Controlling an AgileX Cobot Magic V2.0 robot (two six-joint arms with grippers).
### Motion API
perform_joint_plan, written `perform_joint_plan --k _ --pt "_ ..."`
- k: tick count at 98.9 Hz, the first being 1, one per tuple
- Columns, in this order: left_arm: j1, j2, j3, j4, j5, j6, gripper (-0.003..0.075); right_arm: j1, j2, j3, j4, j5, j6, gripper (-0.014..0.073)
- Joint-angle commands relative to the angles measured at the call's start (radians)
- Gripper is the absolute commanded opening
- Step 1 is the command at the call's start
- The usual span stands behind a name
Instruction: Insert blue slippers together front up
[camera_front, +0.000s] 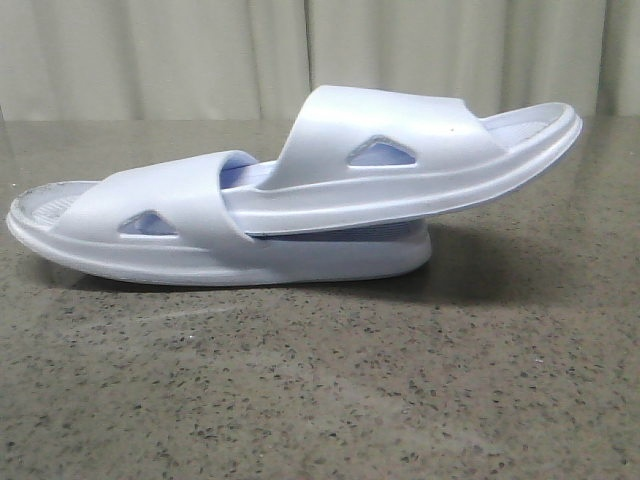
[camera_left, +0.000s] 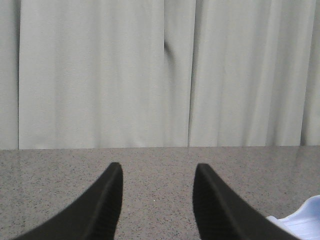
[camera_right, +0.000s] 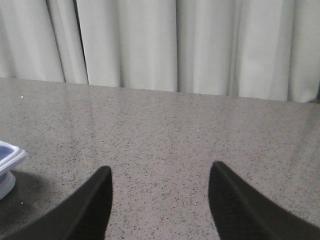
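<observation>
While nested, blue slippers (camera_front: 300, 190) rest on table (camera_front: 320, 390)

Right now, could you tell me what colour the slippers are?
Very pale blue-white slippers; front view shows it best.

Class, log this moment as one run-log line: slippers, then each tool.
slippers: nested, one pushed under the other's strap, on table | left tool: open, empty | right tool: open, empty

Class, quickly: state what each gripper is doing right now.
Left gripper: open, holding nothing.
Right gripper: open, holding nothing.
</observation>
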Motion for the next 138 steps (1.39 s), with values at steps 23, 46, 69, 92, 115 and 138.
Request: perform_joint_plan --k 23,46,69,92,115,138 --pt "0.003 0.011 -0.025 -0.012 -0.003 0.001 0.0016 -0.008 -0.008 -0.004 -0.027 -0.077 0.002 0.0125" --pt "0.003 0.011 -0.025 -0.012 -0.001 0.001 0.0016 -0.008 -0.008 -0.004 -0.027 -0.064 0.002 -0.0107" --pt "0.003 0.011 -0.025 -0.012 -0.001 0.001 0.0016 -0.008 -0.008 -0.004 -0.027 -0.064 0.002 -0.0107" --pt "0.003 0.011 -0.025 -0.012 -0.001 0.001 0.0016 -0.008 -0.008 -0.004 -0.027 -0.064 0.002 -0.0107" --pt "0.003 0.011 -0.025 -0.012 -0.001 0.001 0.0016 -0.008 -0.008 -0.004 -0.027 -0.064 0.002 -0.0107" --pt "0.0 -0.009 0.022 0.104 -0.016 0.001 0.0016 -0.008 -0.008 -0.004 -0.027 -0.064 0.002 -0.0107"
